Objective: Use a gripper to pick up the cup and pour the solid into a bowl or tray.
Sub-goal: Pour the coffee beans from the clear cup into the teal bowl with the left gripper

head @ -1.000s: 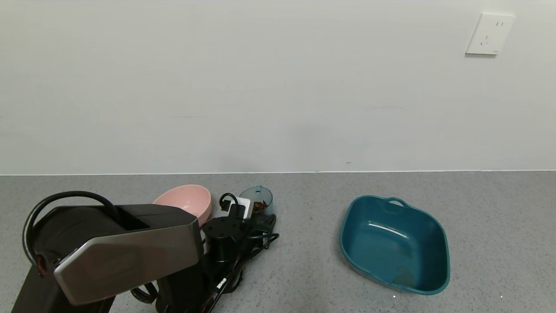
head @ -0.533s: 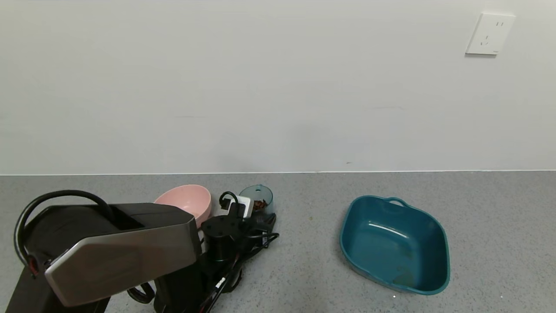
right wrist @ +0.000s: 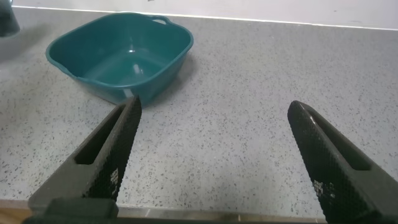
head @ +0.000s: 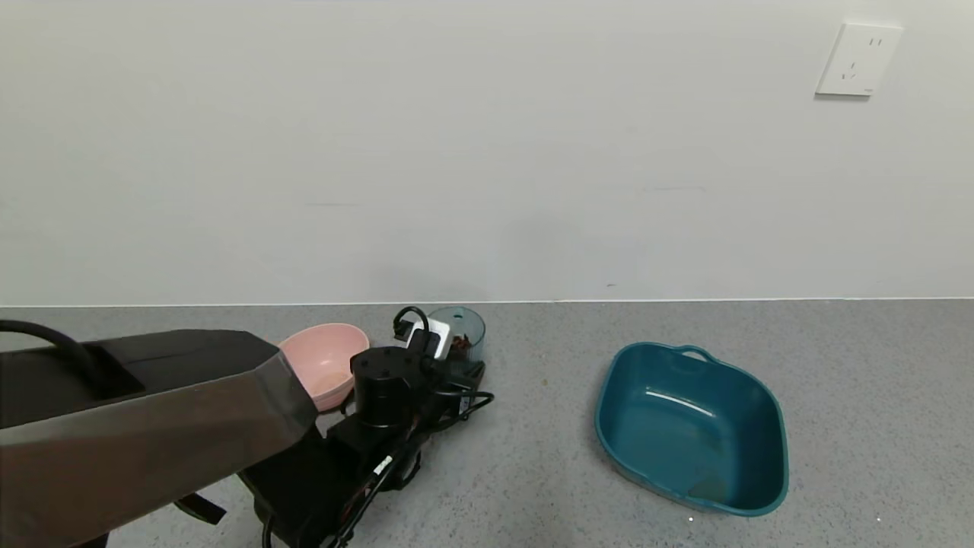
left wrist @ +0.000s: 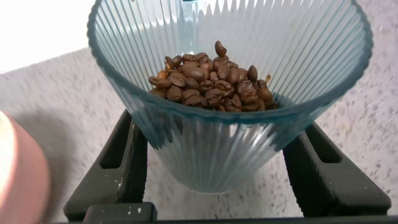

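Note:
My left gripper (head: pixel 459 362) is shut on the cup (head: pixel 462 326), a ribbed translucent grey-teal tumbler, and holds it just above the counter next to the pink bowl. In the left wrist view the cup (left wrist: pixel 230 118) sits between the two black fingers (left wrist: pixel 115 168), upright, with its base clear of the surface. The solid (left wrist: pixel 211 78), dark brown coffee beans, lies in a heap inside the cup and shows in the head view (head: pixel 459 346). The dark teal basin (head: pixel 692 426) stands empty to the right, apart from the cup. My right gripper (right wrist: pixel 214 106) is open and empty near the basin (right wrist: pixel 118 56).
A round pink bowl (head: pixel 323 361) stands just left of the cup, close to the left gripper; its edge shows in the left wrist view (left wrist: pixel 15 174). The wall runs close behind. A stretch of grey speckled counter lies between cup and basin.
My left gripper has risen with the cup in it, and the cup now sits higher and slightly farther back in the head view. The left arm has moved higher in the view. The basin has not moved.

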{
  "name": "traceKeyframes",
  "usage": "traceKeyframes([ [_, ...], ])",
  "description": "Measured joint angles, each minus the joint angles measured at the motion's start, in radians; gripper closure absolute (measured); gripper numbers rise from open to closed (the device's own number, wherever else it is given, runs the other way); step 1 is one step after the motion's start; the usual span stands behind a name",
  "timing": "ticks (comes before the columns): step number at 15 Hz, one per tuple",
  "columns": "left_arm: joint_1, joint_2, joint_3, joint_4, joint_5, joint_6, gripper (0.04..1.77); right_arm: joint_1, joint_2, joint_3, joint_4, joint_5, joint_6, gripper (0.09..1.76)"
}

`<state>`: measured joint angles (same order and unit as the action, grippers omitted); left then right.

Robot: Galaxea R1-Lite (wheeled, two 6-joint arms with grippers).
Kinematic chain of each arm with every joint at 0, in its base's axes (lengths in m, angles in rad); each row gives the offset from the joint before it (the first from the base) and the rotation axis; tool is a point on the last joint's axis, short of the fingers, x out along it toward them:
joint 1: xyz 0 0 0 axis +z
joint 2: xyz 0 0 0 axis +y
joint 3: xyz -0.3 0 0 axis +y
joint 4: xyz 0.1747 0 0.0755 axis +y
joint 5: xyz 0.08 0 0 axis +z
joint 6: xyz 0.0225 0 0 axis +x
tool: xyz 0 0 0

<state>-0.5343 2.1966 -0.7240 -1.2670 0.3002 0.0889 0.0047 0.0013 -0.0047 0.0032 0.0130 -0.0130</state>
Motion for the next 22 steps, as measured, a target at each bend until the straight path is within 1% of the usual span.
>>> traceKeyframes([
  [2,-0.011,-0.052,-0.068,0.137,0.01,0.018,0.53,0.0,0.0,0.0,0.0,0.0,-0.001,0.14],
  [4,-0.036,-0.094,-0.15,0.259,0.037,0.034,0.53,0.0,0.0,0.0,0.0,0.0,0.0,0.14],
  [7,-0.079,-0.131,-0.275,0.42,0.069,0.12,0.53,0.0,0.0,0.0,0.0,0.0,0.0,0.14],
  [9,-0.109,-0.144,-0.351,0.529,0.077,0.16,0.53,0.001,0.0,0.0,0.0,0.0,0.0,0.14],
  [11,-0.137,-0.148,-0.42,0.596,0.091,0.218,0.53,0.001,0.0,0.0,0.0,0.0,0.0,0.14],
  [14,-0.166,-0.14,-0.513,0.691,0.106,0.347,0.53,0.001,0.0,0.0,0.0,0.0,0.002,0.14],
  [17,-0.18,-0.126,-0.561,0.731,0.115,0.46,0.53,0.001,0.0,0.0,0.0,0.0,0.003,0.14],
  [19,-0.192,-0.113,-0.596,0.776,0.118,0.506,0.53,0.0,0.0,0.0,0.0,0.0,0.004,0.14],
  [22,-0.22,-0.098,-0.661,0.891,0.115,0.548,0.53,0.001,0.0,0.0,0.0,-0.001,0.004,0.14],
])
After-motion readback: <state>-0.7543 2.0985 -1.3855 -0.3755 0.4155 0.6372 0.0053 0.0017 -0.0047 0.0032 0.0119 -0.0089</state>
